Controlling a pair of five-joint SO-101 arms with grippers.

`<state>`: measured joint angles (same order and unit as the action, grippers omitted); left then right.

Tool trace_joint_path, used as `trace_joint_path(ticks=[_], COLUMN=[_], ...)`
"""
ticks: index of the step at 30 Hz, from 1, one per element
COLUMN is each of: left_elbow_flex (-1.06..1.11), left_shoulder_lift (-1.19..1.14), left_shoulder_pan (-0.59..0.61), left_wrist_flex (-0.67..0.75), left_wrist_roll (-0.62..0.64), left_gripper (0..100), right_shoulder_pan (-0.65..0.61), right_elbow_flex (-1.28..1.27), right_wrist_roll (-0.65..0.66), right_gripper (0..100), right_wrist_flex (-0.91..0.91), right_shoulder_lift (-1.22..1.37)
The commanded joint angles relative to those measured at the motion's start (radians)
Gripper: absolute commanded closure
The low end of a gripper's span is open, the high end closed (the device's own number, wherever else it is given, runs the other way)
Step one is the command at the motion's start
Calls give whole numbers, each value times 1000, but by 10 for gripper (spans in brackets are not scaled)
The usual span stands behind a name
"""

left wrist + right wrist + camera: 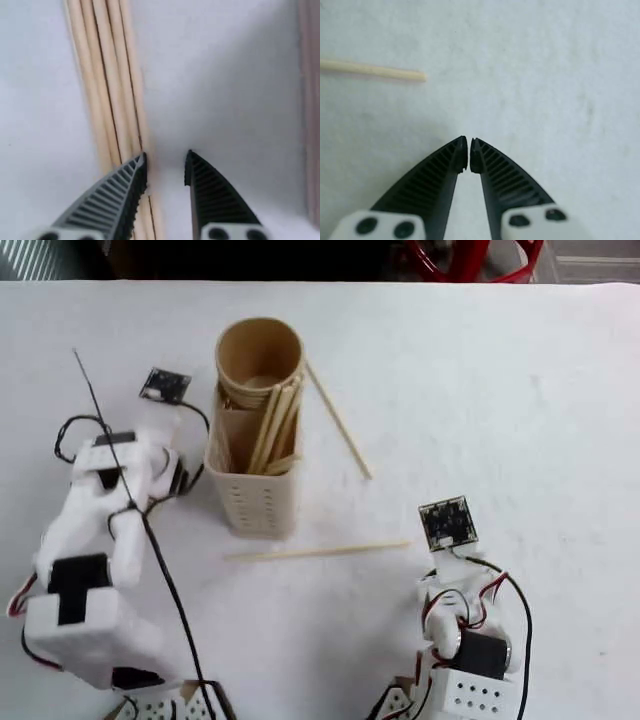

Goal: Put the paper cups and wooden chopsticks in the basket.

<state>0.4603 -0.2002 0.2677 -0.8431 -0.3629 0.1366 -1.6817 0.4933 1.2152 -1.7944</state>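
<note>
Wooden chopsticks stand bundled beside our left gripper, jaws apart, in the cream perforated basket with the brown paper cups, so we judge our right gripper, closed and empty, must open for the loose chopstick ahead.

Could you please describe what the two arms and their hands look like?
Both arms have white plastic shells with black motors. The left arm carries long black cables; the right arm has red and black wires. Each wrist bears a small black square circuit board. The left hand and right hand have black, tapered, ribbed fingers on white bases with round holes.
</note>
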Motion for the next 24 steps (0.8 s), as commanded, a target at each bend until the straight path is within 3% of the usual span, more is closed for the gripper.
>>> trace_joint_path(ticks=[1,16,24], left_elbow_flex=[-143,-155,-21], left_shoulder_lift=[-65,-45,81], left_shoulder_pan=[45,59,59], left_wrist_flex=[-44,-64,18], left_wrist_roll=[14,21,31], left_gripper=[858,886,853], right_shoulder_pan=[10,10,10], right_elbow_flex=[-9,-9,-9], right_wrist_roll=[9,9,9], right_gripper=[974,974,974], right_wrist_flex=[1,1,1], right_shoulder_lift=[-7,-7,-7])
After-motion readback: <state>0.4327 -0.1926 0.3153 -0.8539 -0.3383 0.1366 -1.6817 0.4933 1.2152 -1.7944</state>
